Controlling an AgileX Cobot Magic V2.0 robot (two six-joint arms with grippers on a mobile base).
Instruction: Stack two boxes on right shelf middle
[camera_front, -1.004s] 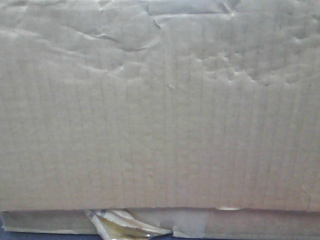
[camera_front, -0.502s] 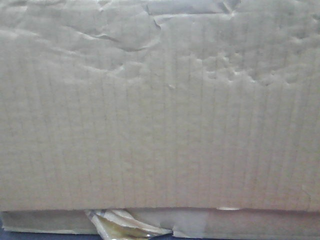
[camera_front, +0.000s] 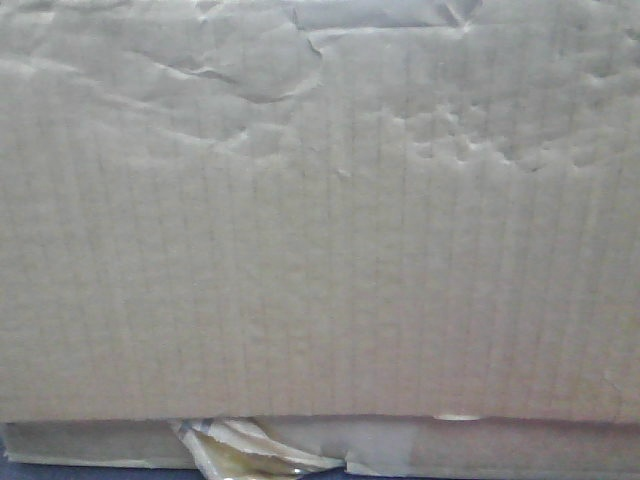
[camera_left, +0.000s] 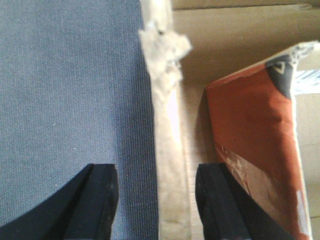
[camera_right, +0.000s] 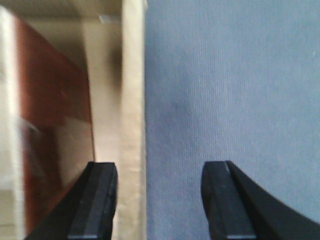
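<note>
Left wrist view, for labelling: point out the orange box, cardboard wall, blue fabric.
orange box (camera_left: 250, 140), left wrist view, orange face.
cardboard wall (camera_left: 170, 165), left wrist view, top edge.
blue fabric (camera_left: 75, 85), left wrist view, middle.

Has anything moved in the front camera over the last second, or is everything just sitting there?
Nothing visibly changed. The cardboard box wall fills the front view just as before, with its creases and the torn tape along the bottom edge in the same places. The wrist views have no earlier pictures to compare.
</note>
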